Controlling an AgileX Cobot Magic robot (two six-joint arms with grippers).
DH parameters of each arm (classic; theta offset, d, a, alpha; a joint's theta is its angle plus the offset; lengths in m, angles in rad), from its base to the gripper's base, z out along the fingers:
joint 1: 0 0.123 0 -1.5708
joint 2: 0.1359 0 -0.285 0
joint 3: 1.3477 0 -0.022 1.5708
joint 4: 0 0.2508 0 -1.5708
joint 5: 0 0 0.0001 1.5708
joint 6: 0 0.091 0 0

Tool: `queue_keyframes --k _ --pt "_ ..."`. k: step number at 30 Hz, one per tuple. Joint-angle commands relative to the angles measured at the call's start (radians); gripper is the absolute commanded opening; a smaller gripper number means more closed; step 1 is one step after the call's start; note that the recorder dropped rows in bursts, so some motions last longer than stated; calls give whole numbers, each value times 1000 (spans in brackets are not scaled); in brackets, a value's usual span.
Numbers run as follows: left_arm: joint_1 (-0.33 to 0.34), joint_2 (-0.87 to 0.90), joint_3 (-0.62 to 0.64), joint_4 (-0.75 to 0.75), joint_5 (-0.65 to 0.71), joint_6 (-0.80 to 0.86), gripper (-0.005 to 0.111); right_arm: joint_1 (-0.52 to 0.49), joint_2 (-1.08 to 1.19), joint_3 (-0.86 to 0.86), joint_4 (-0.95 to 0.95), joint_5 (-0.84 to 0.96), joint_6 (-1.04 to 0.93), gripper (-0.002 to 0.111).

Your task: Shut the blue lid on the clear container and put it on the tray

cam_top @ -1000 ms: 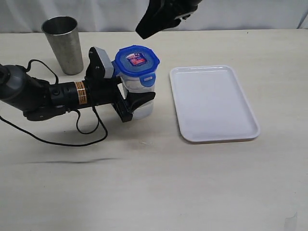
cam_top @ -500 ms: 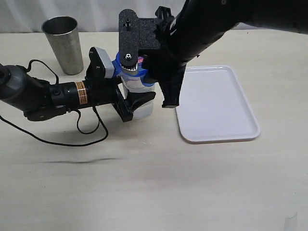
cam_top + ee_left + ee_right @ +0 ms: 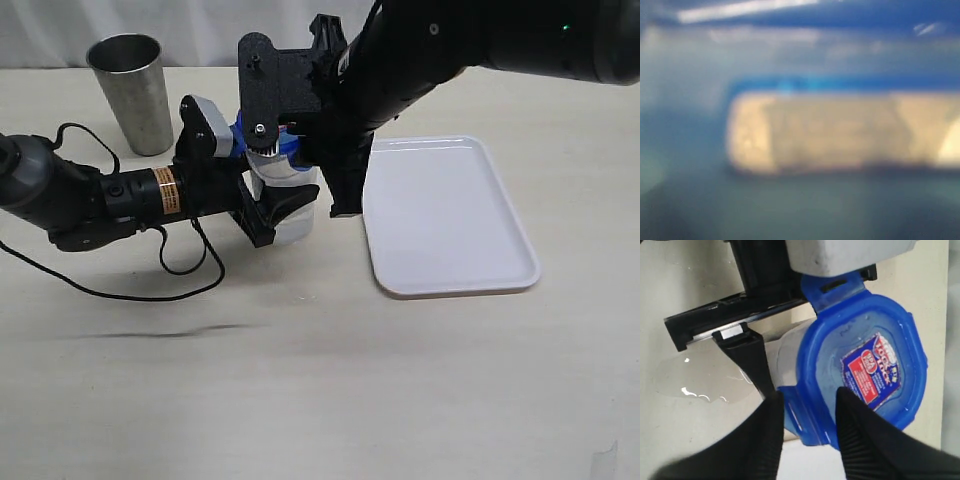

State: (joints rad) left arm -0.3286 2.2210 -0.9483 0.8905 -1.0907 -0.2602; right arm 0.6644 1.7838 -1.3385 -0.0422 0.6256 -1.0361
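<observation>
The clear container (image 3: 298,230) is held upright above the table (image 3: 300,380), just to the left of the tray (image 3: 450,215) and not on it. The left gripper (image 3: 285,200) reaches in low from the side, and its black fingers (image 3: 747,360) are clamped around the container's body. The blue lid (image 3: 865,365) sits on top of the container, sticker face up. The flap nearest the left gripper is turned up. The right gripper (image 3: 807,432) hangs over the lid from above. Its fingers (image 3: 860,435) are a little apart, with another lid flap showing in the gap; contact with that flap cannot be confirmed. A grey steel cup (image 3: 135,100) stands at the back of the table, well away from the tray. The left wrist view is blurred to blue and tan and shows nothing usable.
</observation>
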Motion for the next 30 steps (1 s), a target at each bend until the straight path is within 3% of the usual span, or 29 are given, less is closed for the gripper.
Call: queue_keyframes --k 1,5,9,21,30 --pt "-7 5 3 50 37 22 0 0 81 19 -55 53 30 38" --pt "-7 5 3 50 35 22 0 0 103 19 -55 46 30 37" --pt "-7 5 3 50 35 22 0 0 121 19 -55 46 38 27" --pt "-7 5 3 62 25 22 0 0 163 72 -55 -93 64 27" --pt "-3 5 3 56 15 65 0 0 143 72 -48 -84 134 27"
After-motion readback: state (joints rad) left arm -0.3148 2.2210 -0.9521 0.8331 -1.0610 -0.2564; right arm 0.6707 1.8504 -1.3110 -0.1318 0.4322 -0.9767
